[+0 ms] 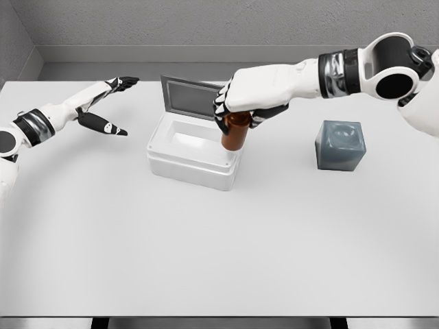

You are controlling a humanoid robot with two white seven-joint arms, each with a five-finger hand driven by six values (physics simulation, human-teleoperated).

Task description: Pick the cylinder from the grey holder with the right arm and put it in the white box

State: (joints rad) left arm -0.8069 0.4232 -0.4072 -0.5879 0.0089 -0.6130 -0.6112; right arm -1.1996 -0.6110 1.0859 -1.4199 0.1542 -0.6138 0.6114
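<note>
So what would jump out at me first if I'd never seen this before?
Probably the right hand near the middle, gripping a brown cylinder over the right edge of the open white box. Then the grey holder to the right, now without the cylinder. At far left, the left hand hovers above the table with fingers spread.

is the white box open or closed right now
Open. The white box's grey lid stands raised behind it, the hollow interior is visible, and the right robot hand holds the cylinder at its right rim.
</note>
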